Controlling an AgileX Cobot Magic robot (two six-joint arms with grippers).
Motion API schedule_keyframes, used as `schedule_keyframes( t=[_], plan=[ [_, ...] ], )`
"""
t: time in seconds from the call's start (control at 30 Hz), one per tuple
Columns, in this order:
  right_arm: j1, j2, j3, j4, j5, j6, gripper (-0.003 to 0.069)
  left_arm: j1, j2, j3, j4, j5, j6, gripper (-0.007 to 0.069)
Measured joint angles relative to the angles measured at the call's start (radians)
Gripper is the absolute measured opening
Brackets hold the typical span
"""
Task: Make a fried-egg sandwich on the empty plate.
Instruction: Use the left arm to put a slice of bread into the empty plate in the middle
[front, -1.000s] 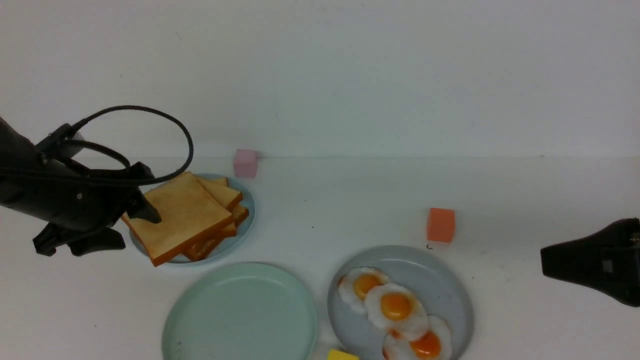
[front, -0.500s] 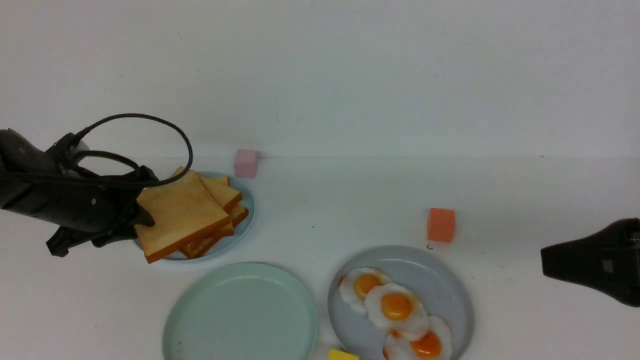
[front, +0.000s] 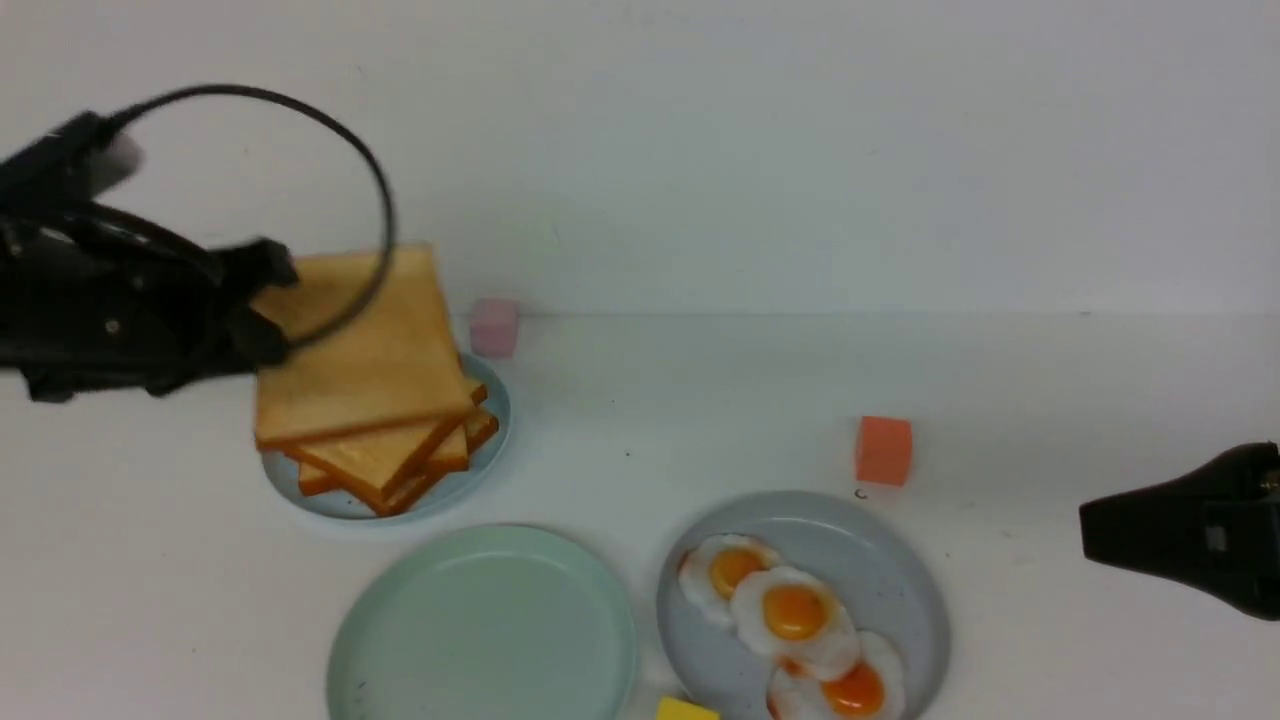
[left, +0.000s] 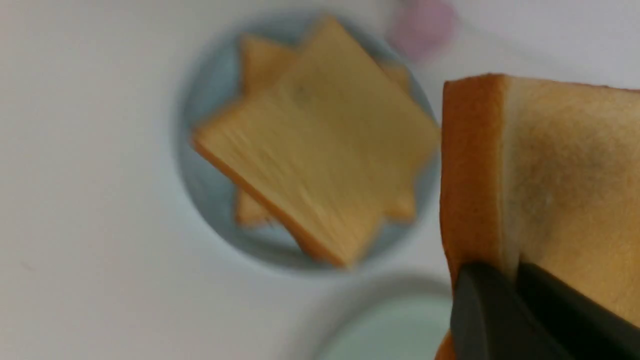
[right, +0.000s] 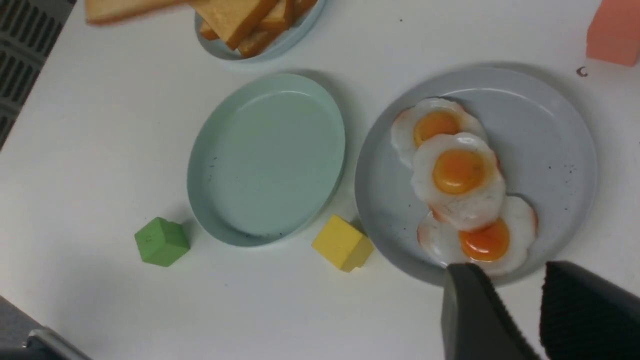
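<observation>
Front: the left gripper (front: 262, 322) clamps a toast slice (front: 370, 350) aloft over the stack (front: 400, 465) on the light-blue plate (front: 497, 420), far left. The mint-green plate (front: 480, 630) lies bare, near centre.
Left wrist: dark fingers (left: 490, 320) pinch the slice's edge.
Right wrist: the right gripper (right: 515, 280), narrowly parted and holding nothing, hovers beside fried eggs (right: 457, 172) on the grey plate (right: 560, 125).

Mint plate (front: 480, 630) open from above; toast plate (front: 497, 425), egg plate (front: 890, 560), yellow block (front: 685, 711) crowd it.

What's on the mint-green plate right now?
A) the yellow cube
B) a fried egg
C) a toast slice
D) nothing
D: the mint-green plate shows only bare surface in the front and right wrist views, and the left hand holds a toast slice raised, not on it.
</observation>
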Motion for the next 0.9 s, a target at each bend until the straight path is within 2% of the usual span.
schedule_keyframes(
  t=[0.23, 0.43, 0.57, 0.63, 0.67, 0.7, 0.8, 0.9],
  plan=[
    [0.000, 0.000, 0.000, 0.005, 0.000, -0.014, 0.0236, -0.155, 0.065, 0.191, -0.056, -0.042, 0.023, 0.0027],
    [0.000, 0.000, 0.000, 0.013, 0.000, -0.048, 0.0259, -0.199, 0.186, 0.225, -0.084, -0.110, 0.023, 0.0027],
    [0.000, 0.009, 0.000, 0.013, -0.001, -0.051, 0.0297, -0.201, 0.231, 0.225, -0.086, -0.121, 0.023, 0.0065],
    [0.000, 0.022, 0.000, 0.011, -0.001, -0.051, 0.0322, -0.201, 0.231, 0.225, -0.085, -0.120, 0.023, 0.0096],
    [0.000, 0.043, -0.001, 0.004, 0.000, -0.052, 0.0357, -0.201, 0.226, 0.225, -0.076, -0.111, 0.023, 0.0143],
    [0.000, 0.050, -0.002, 0.003, 0.001, -0.054, 0.0367, -0.201, 0.223, 0.225, -0.074, -0.109, 0.023, 0.0158],
    [0.000, 0.135, -0.026, -0.008, 0.026, -0.091, 0.0442, -0.201, 0.176, 0.225, -0.028, -0.077, 0.005, 0.0301],
    [0.000, 0.219, -0.064, 0.004, 0.049, -0.144, 0.0477, -0.202, 0.106, 0.219, 0.052, -0.052, -0.047, 0.0417]
  ],
)
